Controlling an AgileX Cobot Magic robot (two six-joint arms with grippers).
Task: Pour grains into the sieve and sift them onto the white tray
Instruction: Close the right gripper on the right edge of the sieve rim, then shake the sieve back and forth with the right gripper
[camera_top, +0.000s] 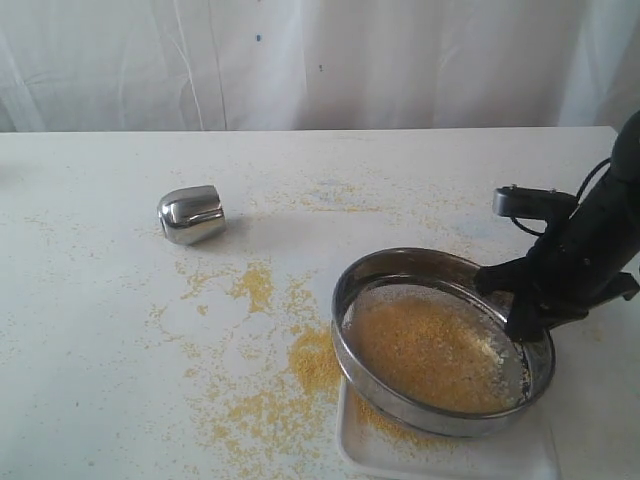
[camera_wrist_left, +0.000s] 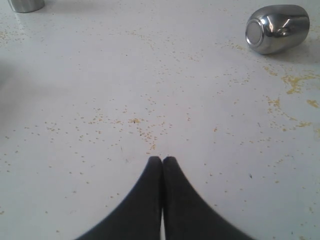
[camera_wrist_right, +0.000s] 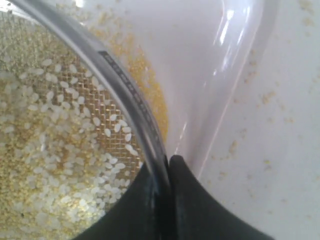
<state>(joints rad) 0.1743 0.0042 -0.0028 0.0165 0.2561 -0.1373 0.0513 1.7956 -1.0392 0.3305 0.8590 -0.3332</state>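
A white table (camera_top: 90, 330) fills the room's front, with pale cloth (camera_top: 300, 60) hanging behind it. Yellow grains (camera_top: 300, 370) lie strewn in patches and specks over the tabletop, thickest just left of the sieve (camera_top: 400, 405). A steel cup (camera_top: 191, 214) lies on its side, well apart. The sieve sits over the tray (camera_top: 450, 455) at the near right, holding a bed of yellow meal with whitish bits; some yellow dust shows on the tray beneath. The right gripper (camera_wrist_right: 167, 165) pinches the sieve's rim. The left gripper (camera_wrist_left: 162, 160) is closed, empty, above bare table.
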